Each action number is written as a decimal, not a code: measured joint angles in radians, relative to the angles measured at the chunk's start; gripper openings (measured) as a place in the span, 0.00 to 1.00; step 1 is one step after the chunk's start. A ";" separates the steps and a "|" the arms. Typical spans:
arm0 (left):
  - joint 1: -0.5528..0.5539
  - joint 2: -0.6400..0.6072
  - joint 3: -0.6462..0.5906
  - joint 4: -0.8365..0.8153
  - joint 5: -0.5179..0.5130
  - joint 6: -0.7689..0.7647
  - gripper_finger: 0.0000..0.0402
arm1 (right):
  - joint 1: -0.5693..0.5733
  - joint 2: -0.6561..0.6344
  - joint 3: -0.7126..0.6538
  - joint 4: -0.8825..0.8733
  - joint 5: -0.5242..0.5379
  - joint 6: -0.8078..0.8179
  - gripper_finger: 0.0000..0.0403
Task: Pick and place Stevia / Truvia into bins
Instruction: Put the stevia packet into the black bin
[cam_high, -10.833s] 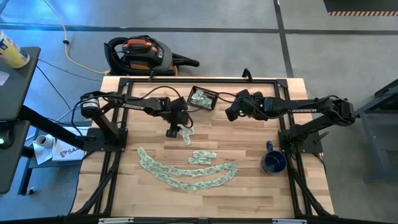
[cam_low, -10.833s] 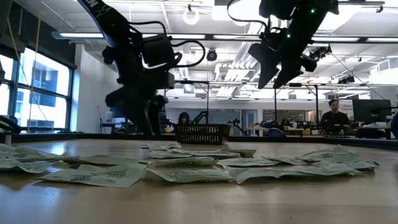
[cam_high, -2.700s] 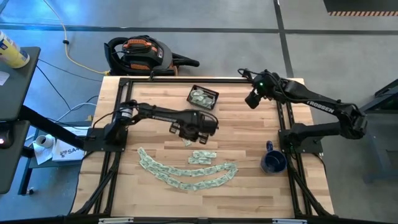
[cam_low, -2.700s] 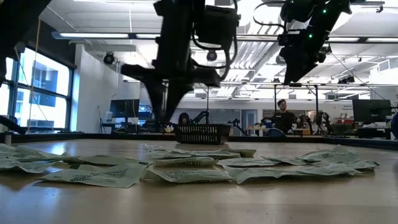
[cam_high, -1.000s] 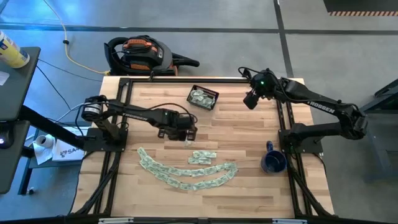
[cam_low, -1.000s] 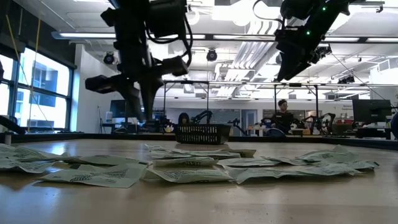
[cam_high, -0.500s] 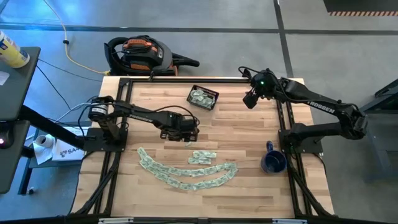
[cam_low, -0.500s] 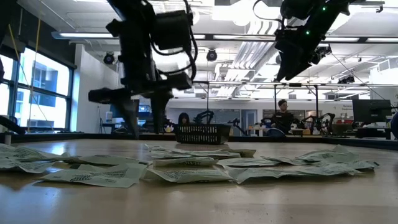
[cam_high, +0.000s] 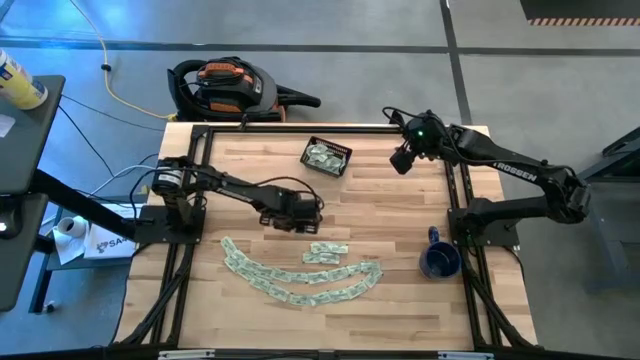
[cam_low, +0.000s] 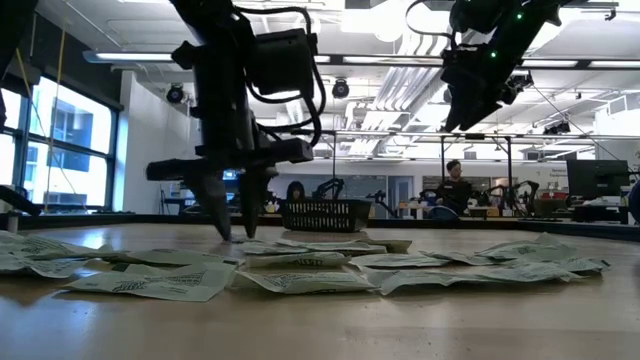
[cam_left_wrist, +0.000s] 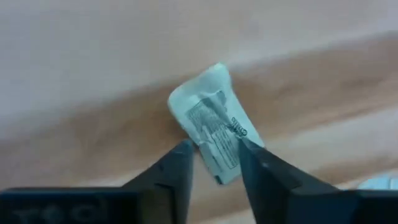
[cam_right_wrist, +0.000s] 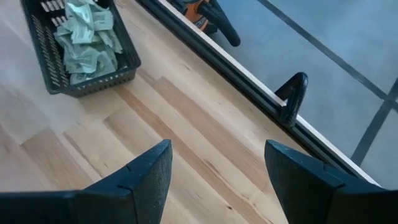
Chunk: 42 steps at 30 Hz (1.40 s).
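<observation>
One pale green and white Stevia sachet (cam_left_wrist: 211, 118) lies flat on the wooden table by itself. My left gripper (cam_left_wrist: 214, 149) points down over it, open, with a finger on either side of the sachet's end. The low view shows its fingertips (cam_low: 235, 228) just above the tabletop. Many more sachets (cam_high: 300, 275) lie in a curved row toward the near edge. The dark slatted basket (cam_high: 326, 157) stands at the far middle, with several sachets inside. My right gripper (cam_right_wrist: 217, 180) hangs open, high at the far right (cam_high: 403, 160), holding nothing. My left gripper comes at the single sachet from above, pointing down. Its two fingers (cam_left_wrist: 180, 165) stand at the two long edges of the sachet's end (cam_left_wrist: 219, 168), across the sachet, which lies flat on the table. I cannot tell whether they touch it.
A dark blue mug (cam_high: 439, 262) stands near the right edge. A black rail frame (cam_high: 330, 128) runs around the table. A vacuum cleaner (cam_high: 225, 85) lies on the floor beyond the far edge. A person (cam_low: 455, 190) sits in the room behind.
My left gripper has come down toward the table over the single sachet. Its fingers spread wide and then drew somewhat closer together. The sachet has stayed flat where it was.
</observation>
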 joint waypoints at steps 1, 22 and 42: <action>0.012 0.001 0.000 0.009 -0.013 0.017 0.37 | 0.000 0.000 0.000 0.000 0.004 0.000 0.61; 0.271 -0.076 0.342 0.045 -0.191 0.706 0.06 | 0.000 -0.028 0.000 -0.008 0.104 0.076 0.61; 0.417 0.233 0.532 0.093 0.192 0.874 0.12 | 0.053 -0.064 0.000 -0.095 0.208 0.271 0.61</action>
